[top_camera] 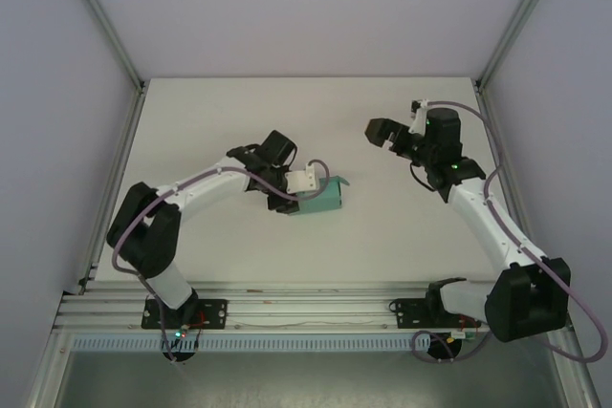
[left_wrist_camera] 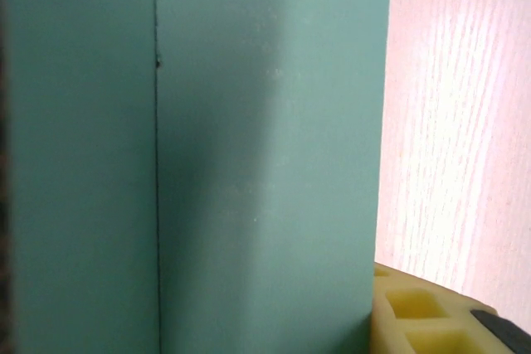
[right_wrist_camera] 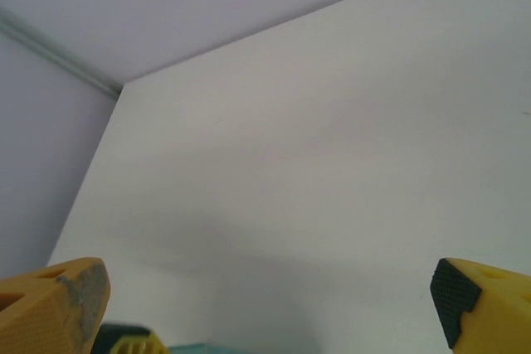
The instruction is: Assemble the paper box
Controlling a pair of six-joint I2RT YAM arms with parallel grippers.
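Observation:
The paper box [top_camera: 325, 200] is a small teal-green card box lying in the middle of the white table [top_camera: 229, 112]. My left gripper [top_camera: 308, 183] reaches it from the left and is partly open at its left end. In the left wrist view the paper box [left_wrist_camera: 265, 155] shows a crease line down its side, and one yellow finger [left_wrist_camera: 415, 308] presses against its right edge. My right gripper [top_camera: 390, 137] hangs above the table to the right of the box, apart from it. Its yellow fingertips [right_wrist_camera: 54, 308] stand wide open with nothing between them, and a sliver of the paper box [right_wrist_camera: 187, 347] shows at the bottom edge.
Pale walls enclose the table, with aluminium posts [top_camera: 103, 16] at the back corners. A metal rail [top_camera: 306, 308] carrying both arm bases runs along the near edge. Bare tabletop [right_wrist_camera: 332, 163] lies ahead of the right gripper.

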